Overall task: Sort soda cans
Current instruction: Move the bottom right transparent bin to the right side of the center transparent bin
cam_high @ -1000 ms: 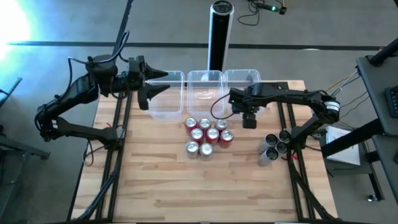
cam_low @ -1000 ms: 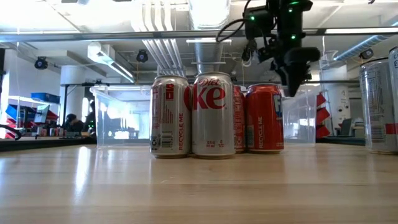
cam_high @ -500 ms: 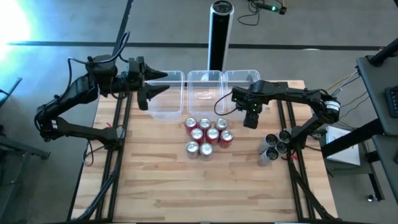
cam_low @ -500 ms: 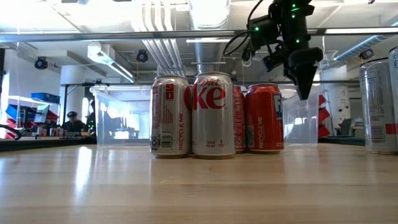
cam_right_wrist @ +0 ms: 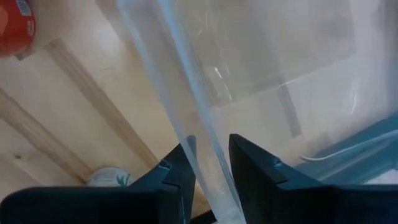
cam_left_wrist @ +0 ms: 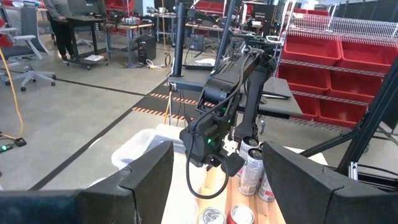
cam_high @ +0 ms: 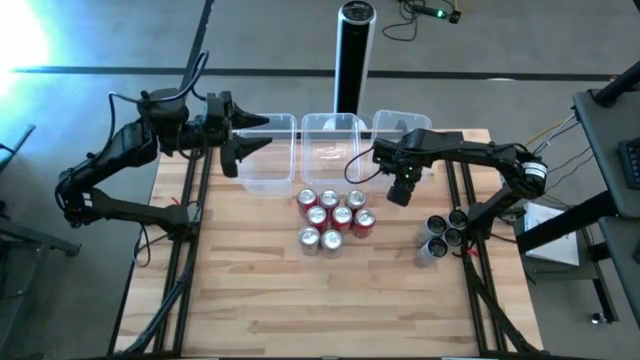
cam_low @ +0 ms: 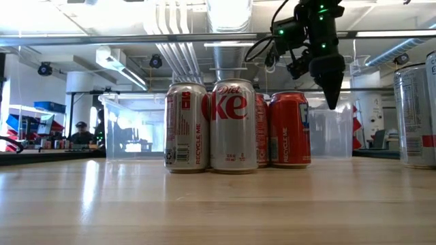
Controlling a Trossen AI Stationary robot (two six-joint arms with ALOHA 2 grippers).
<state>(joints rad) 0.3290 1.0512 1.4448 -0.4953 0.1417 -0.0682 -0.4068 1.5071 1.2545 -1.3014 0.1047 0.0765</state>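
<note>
Several red and silver soda cans [cam_high: 331, 220] stand upright in a cluster mid-table, and the low view shows the cluster [cam_low: 235, 126] too. A few darker cans [cam_high: 441, 235] stand by the right edge. My right gripper [cam_high: 402, 190] points down at the rightmost clear tub [cam_high: 408, 124], with its fingers astride the tub's wall [cam_right_wrist: 198, 124]. My left gripper [cam_high: 252, 140] hangs open and level above the far left of the table, beside the left tub [cam_high: 268, 152], with nothing between its fingers [cam_left_wrist: 217, 186]. My right gripper has the near wall's rim [cam_right_wrist: 205, 163] of the rightmost tub between its two fingers. One finger [cam_right_wrist: 181, 163] and the other [cam_right_wrist: 252, 163] stand on opposite faces of the wall. The fingers come from above, pointing down. The tub rests with its bottom on the table.
A middle clear tub [cam_high: 328, 145] stands between the other two along the far edge. A tall black cylinder post [cam_high: 354, 55] rises behind them. One silver can [cam_low: 415, 116] stands close to the low camera at the right. Bare wood lies toward the near edge [cam_high: 320, 310].
My right gripper has rolled about its downward axis and shifted slightly toward the table's right edge. Its fingers have narrowed onto the tub wall. The rightmost tub has slid a little toward the right edge. The cans and the left arm have kept still.
</note>
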